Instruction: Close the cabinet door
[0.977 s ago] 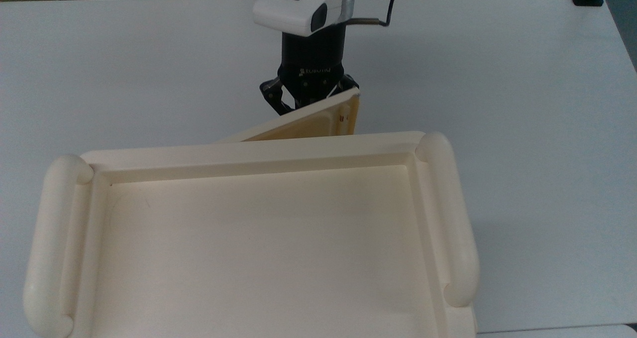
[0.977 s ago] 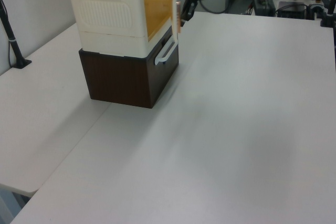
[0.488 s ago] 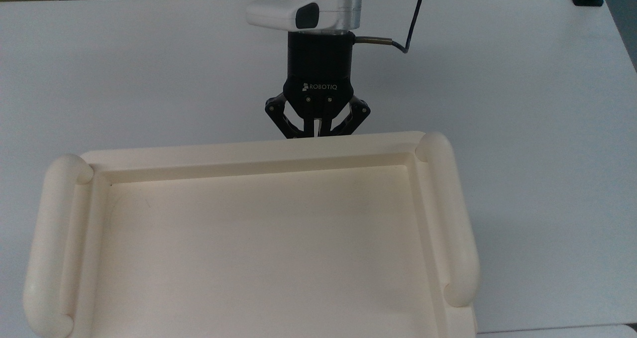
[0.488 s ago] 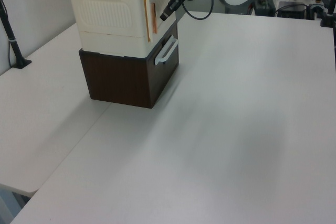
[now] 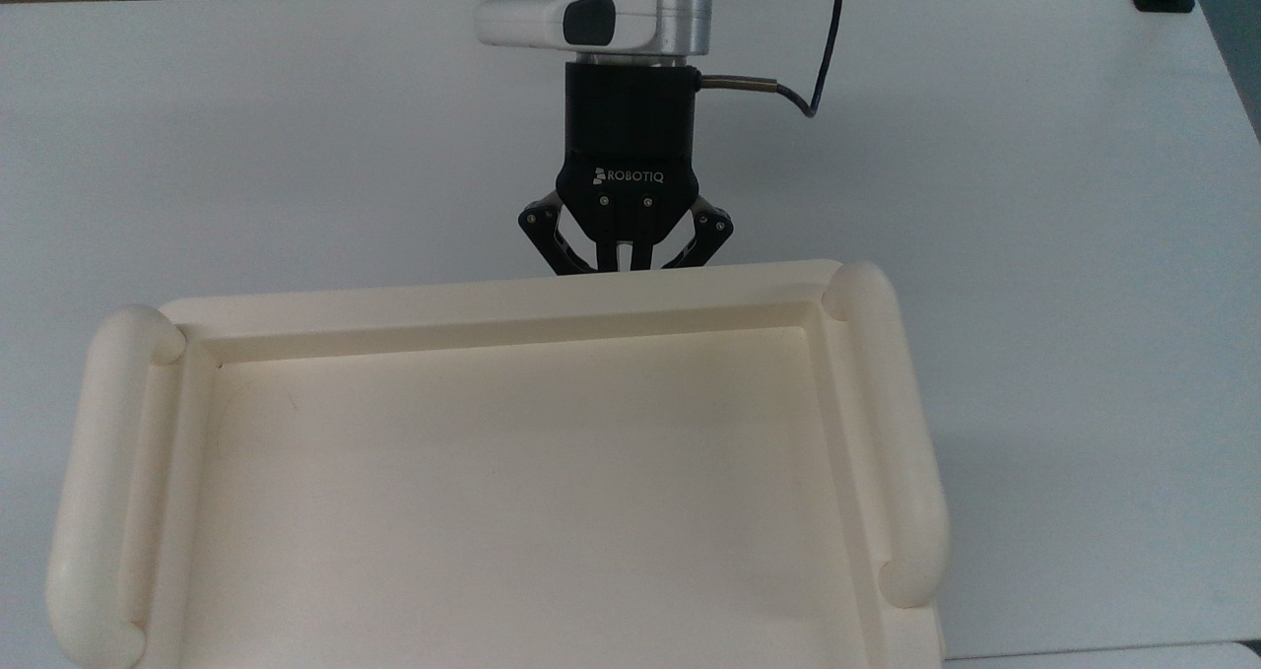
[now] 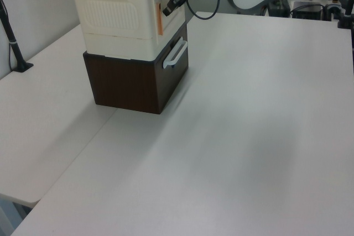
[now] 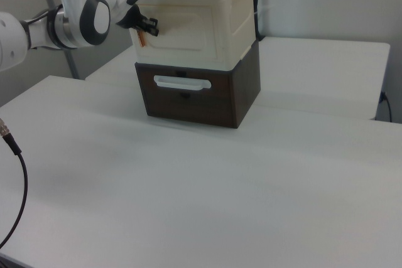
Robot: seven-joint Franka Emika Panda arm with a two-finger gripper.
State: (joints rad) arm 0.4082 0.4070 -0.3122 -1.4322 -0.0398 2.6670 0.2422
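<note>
One claw (image 5: 624, 258) – tilted, tips against cabinet door (image 7: 188, 28).

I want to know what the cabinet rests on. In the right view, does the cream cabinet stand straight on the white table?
No, the cabinet sits on a dark brown drawer box, which stands on the table.

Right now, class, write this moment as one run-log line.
stage: closing push | gripper: fingers together, at cabinet door | cabinet door: nearly flush with cabinet front | brown drawer unit: beneath cabinet
</note>
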